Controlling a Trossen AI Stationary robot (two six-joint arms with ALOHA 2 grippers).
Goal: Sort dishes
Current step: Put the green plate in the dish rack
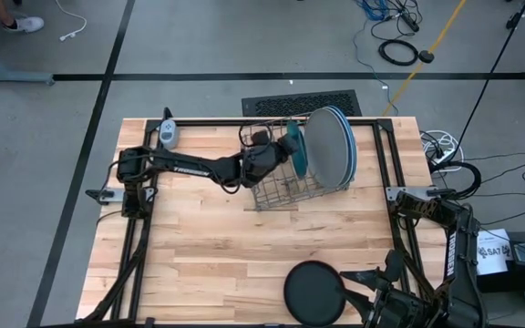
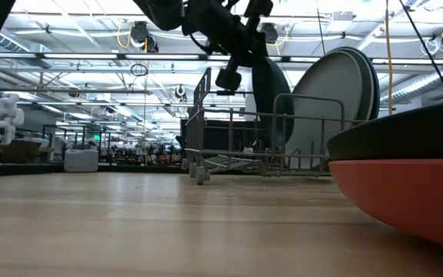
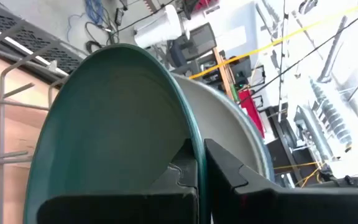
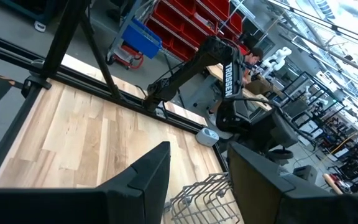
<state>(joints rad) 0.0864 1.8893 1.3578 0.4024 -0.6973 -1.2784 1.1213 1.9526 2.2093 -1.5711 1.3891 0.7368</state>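
Note:
A dark teal plate point(image 1: 294, 148) stands on edge in the grey wire dish rack point(image 1: 285, 187) at the table's far middle, next to large pale blue plates point(image 1: 333, 146) that lean upright in the rack. My left gripper point(image 1: 276, 153) is shut on the teal plate; both also show in the low view point(image 2: 271, 100). A black plate point(image 1: 315, 292) lies on an orange plate point(image 2: 406, 192) at the near edge. My right gripper point(image 4: 197, 180) is open and empty, high by the near right corner. My left gripper pinches the teal plate's rim point(image 3: 194, 146) between its two fingers, one finger on each face. It comes from the table's left, high on the plate. The plate stands upright on edge, its lower part down inside the rack; whether it rests there I cannot tell.
A white device point(image 1: 168, 133) lies at the table's far left. Black frame rails run along the left and right sides. Bare wood stretches from the rack to the near edge. The right arm fills the near right.

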